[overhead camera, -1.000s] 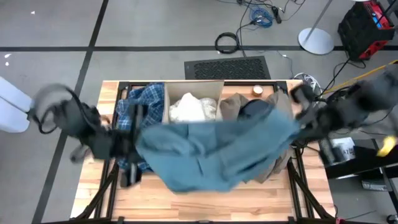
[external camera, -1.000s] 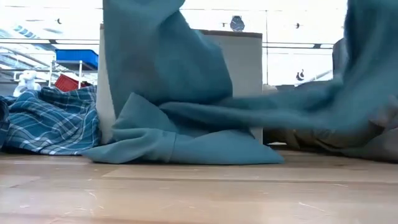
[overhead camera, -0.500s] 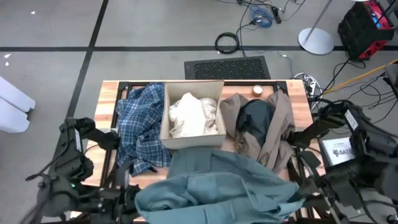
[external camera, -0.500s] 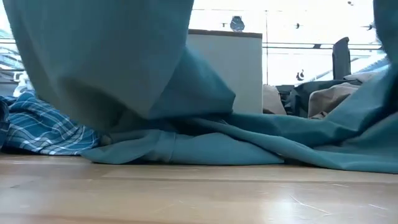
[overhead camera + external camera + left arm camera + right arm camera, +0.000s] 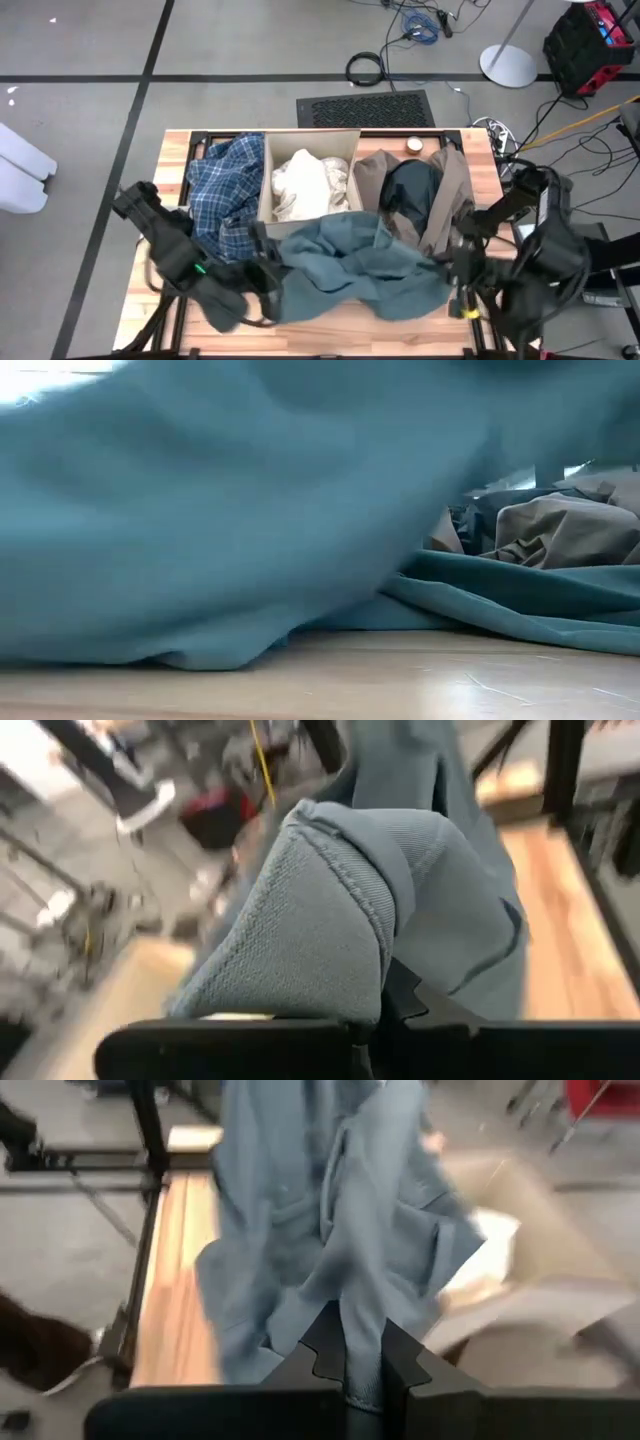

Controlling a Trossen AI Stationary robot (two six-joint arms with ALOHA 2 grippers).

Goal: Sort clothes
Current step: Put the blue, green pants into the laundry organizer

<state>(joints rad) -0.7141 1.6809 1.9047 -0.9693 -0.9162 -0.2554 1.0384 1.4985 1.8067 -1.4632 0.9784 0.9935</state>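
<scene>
Both pincers are clamped tight on one and the same garment. The left gripper [image 5: 262, 290], at about seven o'clock on the table in the high view, pinches a thick folded hem of the teal-green fabric piece [image 5: 355, 270]; the left wrist view shows that hem bunched right at the fingers [image 5: 340, 920]. The right gripper [image 5: 458, 292], at about five o'clock, has its two dark fingers [image 5: 322, 1348] nipped together on a gathered fold of the same cloth, which hangs away from them in the right wrist view [image 5: 330, 1210]. The teal piece stretches between the two grippers across the near half of the light wooden table [image 5: 330, 335], its far edge lapping the front of the tan cardboard box [image 5: 268, 170].

Counted, five groups of clothes show. One blue-white plaid shirt [image 5: 225, 190] lies at ten o'clock, beside the box. A heap of white pieces [image 5: 305, 185] sits inside the box at twelve o'clock; their number cannot be told. One taupe-brown piece [image 5: 450, 195] lies at two o'clock with one dark black-green piece [image 5: 408, 190] resting on it.

In the low view the teal cloth [image 5: 220, 510] fills most of the picture, and the taupe piece [image 5: 560, 530] shows behind it.
</scene>
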